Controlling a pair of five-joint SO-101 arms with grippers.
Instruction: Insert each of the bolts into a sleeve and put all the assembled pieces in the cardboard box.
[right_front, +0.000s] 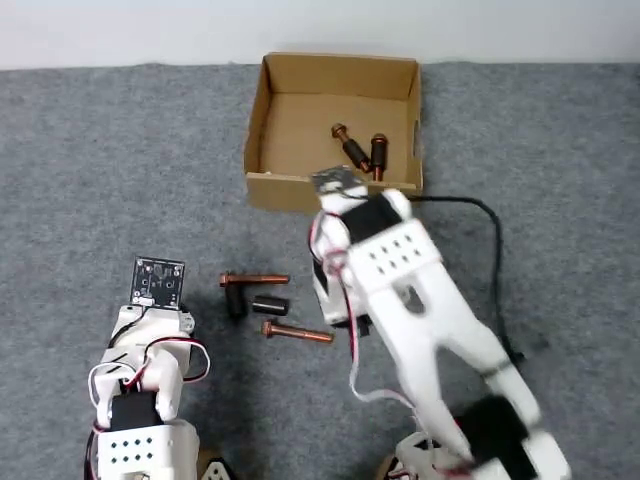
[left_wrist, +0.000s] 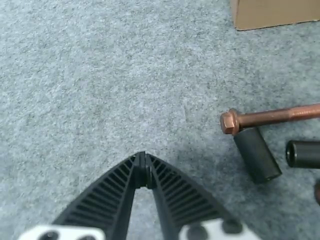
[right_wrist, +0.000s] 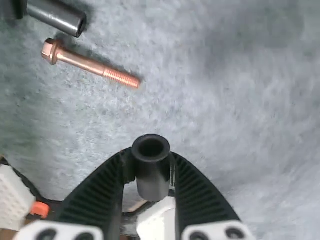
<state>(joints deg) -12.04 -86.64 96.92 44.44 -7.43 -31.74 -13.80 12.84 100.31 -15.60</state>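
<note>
My right gripper is shut on a black sleeve, held upright above the grey carpet with its bore facing the camera. A copper bolt and another black sleeve lie beyond it. My left gripper is shut and holds nothing, low over the carpet. To its side lie a copper bolt and two black sleeves. From above, the two bolts and the sleeves lie between the arms. The cardboard box holds two assembled pieces.
The right arm stretches from the front edge toward the box, its wrist just short of the box's front wall. The left arm sits at the front left. A black cable runs from the right arm's wrist camera and hangs in a loop over the carpet to the right.
</note>
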